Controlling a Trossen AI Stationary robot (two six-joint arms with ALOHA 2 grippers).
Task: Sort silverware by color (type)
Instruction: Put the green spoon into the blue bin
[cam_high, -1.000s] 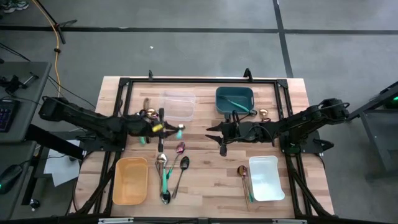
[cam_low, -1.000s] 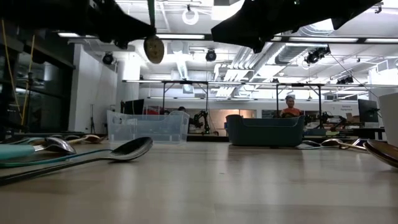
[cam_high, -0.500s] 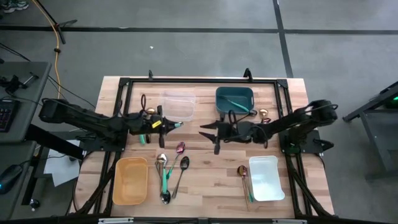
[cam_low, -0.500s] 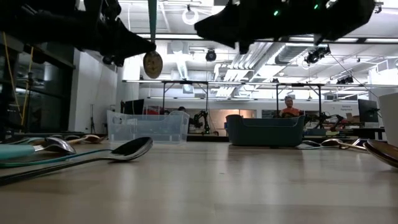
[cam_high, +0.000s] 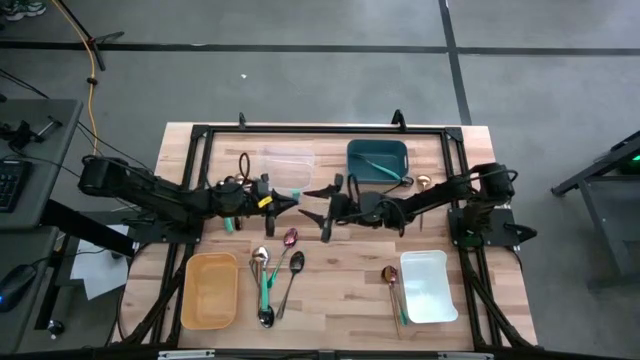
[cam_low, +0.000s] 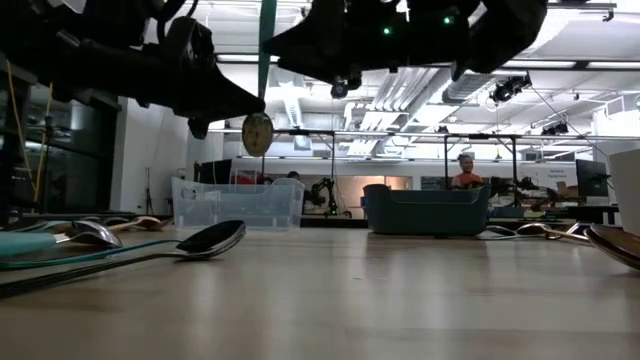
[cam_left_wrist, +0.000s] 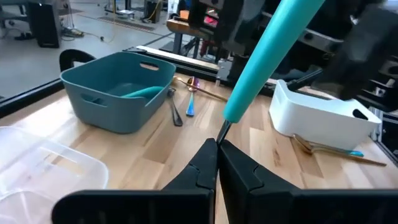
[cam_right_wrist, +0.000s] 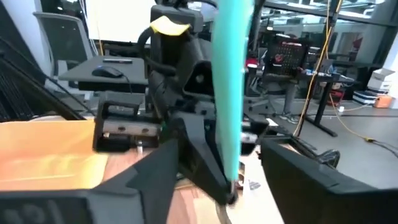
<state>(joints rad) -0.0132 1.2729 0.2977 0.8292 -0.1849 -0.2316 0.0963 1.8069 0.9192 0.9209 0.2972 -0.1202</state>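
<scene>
Clearly a handoff over mid-table: the wooden table (cam_high: 330, 290) carries a teal bin (cam_high: 377, 160), clear bin (cam_high: 287, 168), orange bin (cam_high: 210, 290) and white bin (cam_high: 427, 286), one per colour by my guess. The left gripper (cam_high: 285, 199) is clenched on the metal neck of a teal-handled spoon (cam_left_wrist: 267, 56), held aloft so the right gripper (cam_high: 318, 201), fingers spread either side of the handle and not gripping, can take it. Loose spoons (cam_high: 272, 278) lie below. The spoon's bowl shows only in the low view; the grip point itself is mostly hidden from above.
</scene>
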